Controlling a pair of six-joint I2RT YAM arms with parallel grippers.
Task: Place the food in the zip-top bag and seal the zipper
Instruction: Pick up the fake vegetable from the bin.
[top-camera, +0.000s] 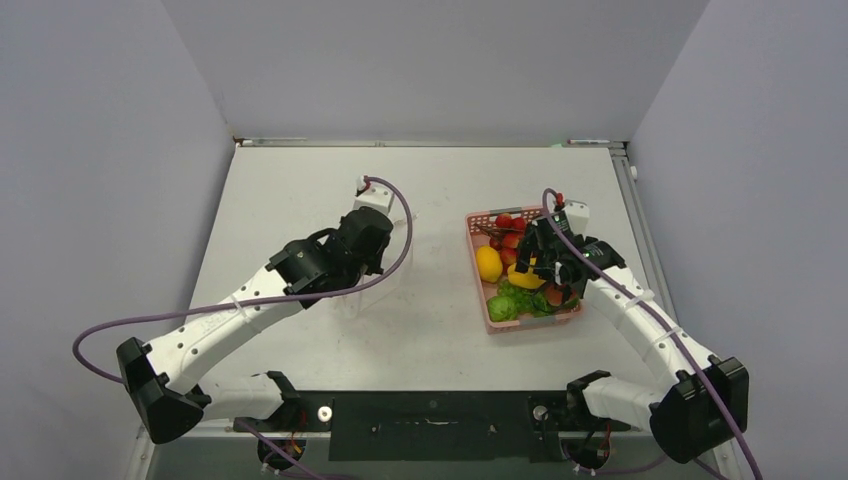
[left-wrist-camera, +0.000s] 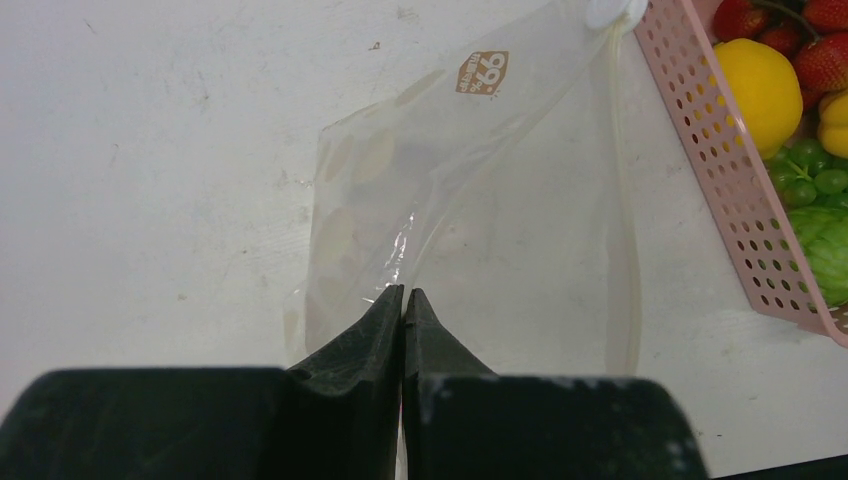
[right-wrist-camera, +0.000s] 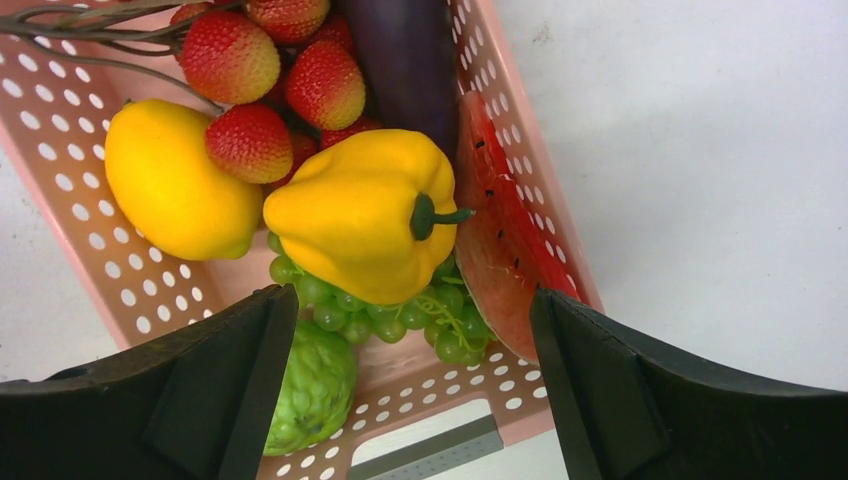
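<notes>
- Presently the left gripper (left-wrist-camera: 404, 292) has its jaws pressed together, seemingly pinching the zip-top bag (left-wrist-camera: 480, 200) beside the pink basket (left-wrist-camera: 720, 170).
- Meanwhile the right gripper (right-wrist-camera: 412, 298) hangs spread wide over the food (right-wrist-camera: 350, 220), which sits piled inside that basket.

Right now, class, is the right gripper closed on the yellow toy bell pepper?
No; the right gripper hangs open above the pepper in the pink slotted basket.

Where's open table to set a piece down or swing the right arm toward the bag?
Bare table lies between the zip-top bag and the pink basket, and along its far edge. Crowded: the basket is packed with food, the right gripper open over it.
</notes>
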